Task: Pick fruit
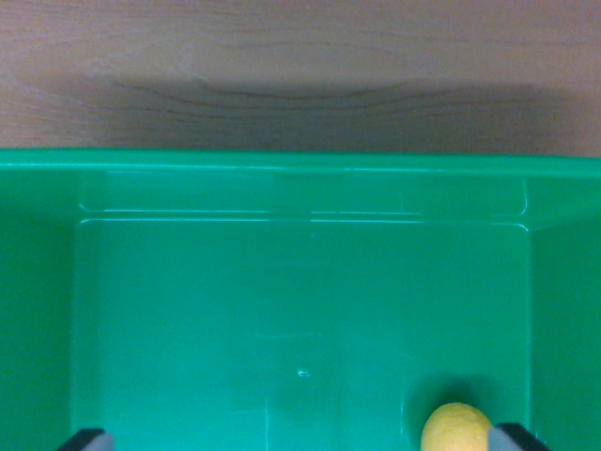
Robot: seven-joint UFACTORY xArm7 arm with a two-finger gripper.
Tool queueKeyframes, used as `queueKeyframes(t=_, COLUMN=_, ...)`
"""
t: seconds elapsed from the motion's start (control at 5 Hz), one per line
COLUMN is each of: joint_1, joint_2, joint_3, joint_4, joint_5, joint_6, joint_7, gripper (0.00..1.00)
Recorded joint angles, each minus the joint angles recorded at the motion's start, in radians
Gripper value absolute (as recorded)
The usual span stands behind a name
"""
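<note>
Across the top of the wrist view: one light wooden tabletop (282,56), grain running side to side, crossed by one dark band of shadow just above the bin's far rim.

Below it, filling the rest of the view: one bright green rectangular plastic bin (300,188), seen from above. Far wall stepped, with one raised ledge line. Side walls at the wrist view's left and right edges. Floor smooth, glossy, with faint scuffs near the middle.

Inside the bin, low on the wrist view's right: one yellow rounded fruit (455,429), skin dimpled, lower part cut off by the bottom edge. Resting on the bin floor near the right side wall, with a soft shadow behind it.

At the bottom edge: two dark grey fingertips of one gripper (300,442), one at the wrist view's left (87,440), one at the right (518,437). Fingers spread wide, nothing between them. Right fingertip appearing beside the yellow fruit in the view; contact not clear.

Count: tabletop 1, bin 1, fruit 1, fingertips 2.
</note>
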Motion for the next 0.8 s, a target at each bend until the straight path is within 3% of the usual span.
queueKeyframes(t=0.2, joint_1=0.0, joint_2=0.0, joint_3=0.0, joint_4=0.0, joint_5=0.0, joint_6=0.0, joint_7=0.0, gripper=0.0)
queueKeyframes(t=0.4, joint_1=-0.0078, joint_2=0.017, joint_3=-0.009, joint_4=-0.038, joint_5=-0.0078, joint_6=-0.042, joint_7=0.002, gripper=0.0)
queueKeyframes(t=0.6, joint_1=-0.0078, joint_2=0.017, joint_3=-0.009, joint_4=-0.038, joint_5=-0.0078, joint_6=-0.042, joint_7=0.002, gripper=0.0)
queueKeyframes(t=0.8, joint_1=-0.0161, joint_2=0.036, joint_3=-0.018, joint_4=-0.077, joint_5=-0.016, joint_6=-0.087, joint_7=0.004, gripper=0.0)
